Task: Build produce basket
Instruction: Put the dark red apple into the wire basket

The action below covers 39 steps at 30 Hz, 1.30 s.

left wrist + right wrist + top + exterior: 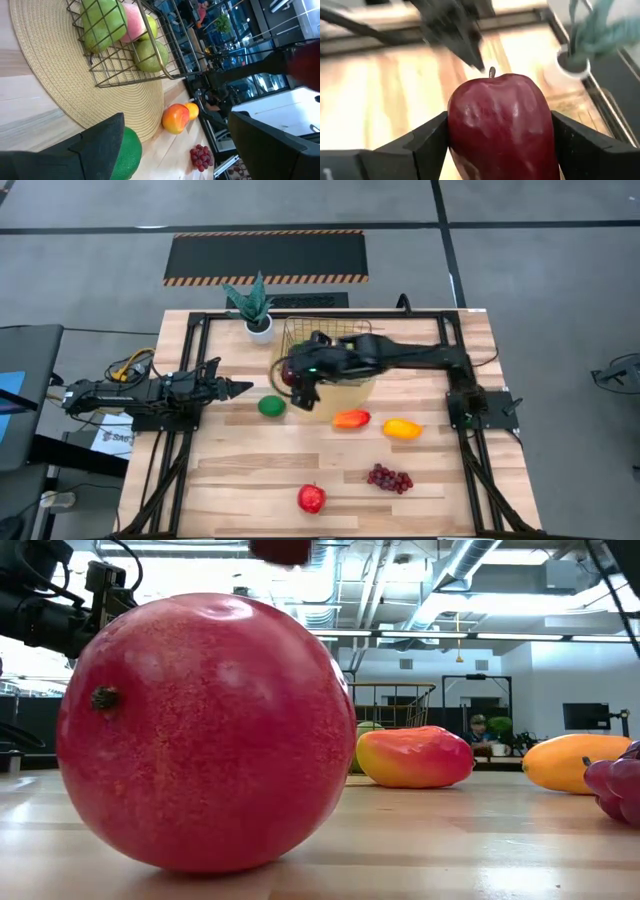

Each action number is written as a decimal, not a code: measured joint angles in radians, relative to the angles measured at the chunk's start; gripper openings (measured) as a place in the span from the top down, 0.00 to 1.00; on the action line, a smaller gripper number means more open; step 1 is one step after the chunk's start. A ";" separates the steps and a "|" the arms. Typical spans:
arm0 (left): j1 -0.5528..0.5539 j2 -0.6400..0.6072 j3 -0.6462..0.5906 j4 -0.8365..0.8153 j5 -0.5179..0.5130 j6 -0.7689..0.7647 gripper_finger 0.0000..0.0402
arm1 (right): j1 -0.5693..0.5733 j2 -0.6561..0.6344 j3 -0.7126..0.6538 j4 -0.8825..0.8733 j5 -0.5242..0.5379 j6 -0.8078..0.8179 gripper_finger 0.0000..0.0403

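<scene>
2 dark, matte black arms of boxy jointed segments. Left claw [238,389]: 2 tapered black fingers [100,145] with flat, angular faces. Right claw [297,383]: same wedge-shaped black fingers [427,145], a small green light glowing on the wrist housing. Yellow and orange cables bundled near the left arm's base. Black mounting block under the right arm's base.

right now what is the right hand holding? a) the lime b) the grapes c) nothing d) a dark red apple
d: the right wrist view shows the dark red apple clamped between the right hand's fingers, while the lime and grapes lie on the table.
</scene>
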 joint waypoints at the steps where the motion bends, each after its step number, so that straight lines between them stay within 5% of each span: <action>1: 0.000 0.000 0.000 0.000 0.000 0.000 0.15 | -0.014 0.020 0.000 -0.023 0.000 0.001 0.21; 7: 0.000 0.000 0.000 -0.002 0.001 0.000 0.15 | -0.094 0.101 -0.023 -0.164 -0.063 0.013 0.21; 14: 0.000 0.007 0.000 -0.004 0.005 0.001 0.15 | -0.183 0.130 -0.030 -0.166 -0.211 -0.004 0.21; 23: 0.000 0.012 0.000 -0.005 0.025 -0.017 0.15 | -0.255 0.163 -0.030 -0.145 -0.251 -0.047 0.21; 39: 0.000 0.013 0.000 -0.005 0.034 -0.005 0.15 | -0.282 0.144 -0.212 0.153 -0.335 -0.108 0.21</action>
